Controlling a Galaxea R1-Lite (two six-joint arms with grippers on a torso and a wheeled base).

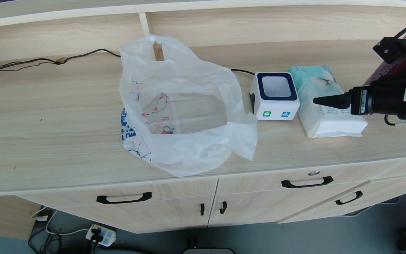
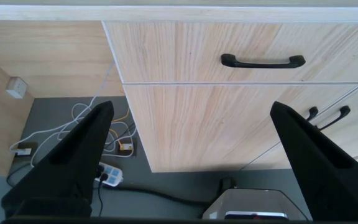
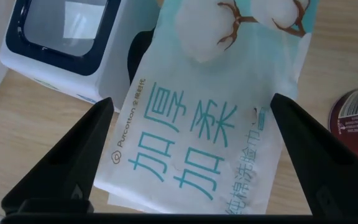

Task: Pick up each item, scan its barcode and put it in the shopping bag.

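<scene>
Wide apart and holding nothing, the two dark fingers of my right gripper [image 3: 191, 102] hang over the tissue pack [image 3: 185, 149], one finger toward each of its long edges. I cannot tell whether the tips touch the wrapper. The pack, pale teal and white with a cotton print, lies flat on the wooden counter [image 1: 48, 116], just to the right of the scanner [image 1: 275, 96] and lined up lengthwise with it.

The scanner is a small white box with a dark blue rim around its upward-facing window. On its left stands the shopping bag [image 1: 182, 106], thin translucent plastic with its mouth gaping open toward me, its loose edge coming right up to the scanner's near corner. Farther right of the scanner, beyond the pack, a maroon can [image 3: 356, 112] stands upright on the counter.

My left gripper [image 2: 191, 106] is down below the counter's edge, well away from the scanner, facing the drawer fronts and a black drawer handle [image 2: 263, 61]. Its fingers are also spread wide with nothing between them.
</scene>
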